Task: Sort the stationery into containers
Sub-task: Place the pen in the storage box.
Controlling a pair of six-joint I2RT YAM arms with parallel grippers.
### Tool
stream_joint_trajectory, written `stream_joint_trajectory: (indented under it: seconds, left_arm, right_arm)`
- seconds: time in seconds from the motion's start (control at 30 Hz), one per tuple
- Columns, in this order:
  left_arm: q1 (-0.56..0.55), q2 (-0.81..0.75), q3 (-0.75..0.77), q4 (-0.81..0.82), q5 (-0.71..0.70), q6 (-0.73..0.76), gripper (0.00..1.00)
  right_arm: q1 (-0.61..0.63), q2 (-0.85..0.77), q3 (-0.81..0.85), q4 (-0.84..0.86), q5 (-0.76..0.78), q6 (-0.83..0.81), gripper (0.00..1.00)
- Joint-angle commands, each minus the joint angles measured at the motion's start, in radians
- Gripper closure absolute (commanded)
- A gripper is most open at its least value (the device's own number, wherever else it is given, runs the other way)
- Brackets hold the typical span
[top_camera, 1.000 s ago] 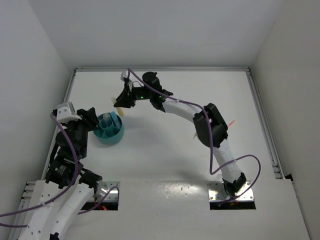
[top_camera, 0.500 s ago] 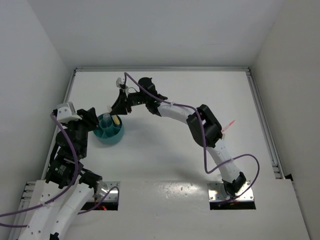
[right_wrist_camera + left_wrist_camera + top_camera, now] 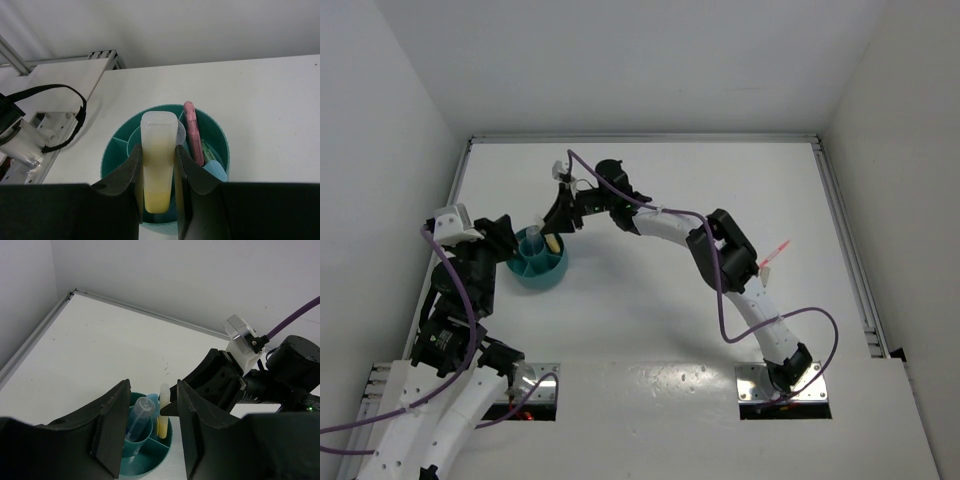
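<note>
The round teal holder (image 3: 534,270) stands at the left of the table. My right gripper (image 3: 554,232) is shut on a yellow marker (image 3: 158,165) and holds it upright, its lower end inside a far compartment of the holder (image 3: 222,137). A pink pen (image 3: 192,131), a green marker (image 3: 206,150) and a blue marker (image 3: 216,171) stand in the compartment beside it. A clear pen (image 3: 137,422) leans in the central tube. My left gripper (image 3: 152,390) is open, just left of the holder (image 3: 150,462), with nothing in it. The yellow marker (image 3: 163,412) shows there too.
A thin pink pen (image 3: 776,249) lies on the table to the right of my right arm's elbow. Raised rails run along the table's back and side edges, and white walls enclose it. The left arm's base and cable (image 3: 450,300) sit close to the holder.
My right gripper has moved left and down from behind the holder, bringing the yellow marker into the holder's far compartment. The left arm has not moved.
</note>
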Motion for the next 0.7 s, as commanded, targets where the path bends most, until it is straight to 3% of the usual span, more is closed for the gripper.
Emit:
stream_joint_trajectory:
  seconds: [0.0, 0.23, 0.33, 0.57, 0.67]
  left_arm:
    - [0.008, -0.003, -0.007, 0.037, 0.009, 0.008, 0.53]
    - [0.008, -0.003, -0.007, 0.037, 0.009, 0.008, 0.53]
    - [0.008, -0.003, -0.007, 0.037, 0.009, 0.008, 0.53]
    - [0.008, -0.003, -0.007, 0.037, 0.009, 0.008, 0.53]
    - [0.008, -0.003, -0.007, 0.037, 0.009, 0.008, 0.53]
  right_arm:
    - [-0.004, 0.006, 0.002, 0.094, -0.043, -0.018, 1.00]
    - [-0.013, 0.015, -0.016, 0.094, -0.052, -0.038, 1.00]
    - [-0.013, 0.025, -0.025, 0.094, -0.062, -0.050, 0.95]
    - [-0.013, 0.025, -0.044, 0.094, -0.080, -0.050, 0.73]
    - [-0.013, 0.025, -0.044, 0.094, -0.091, -0.060, 0.59]
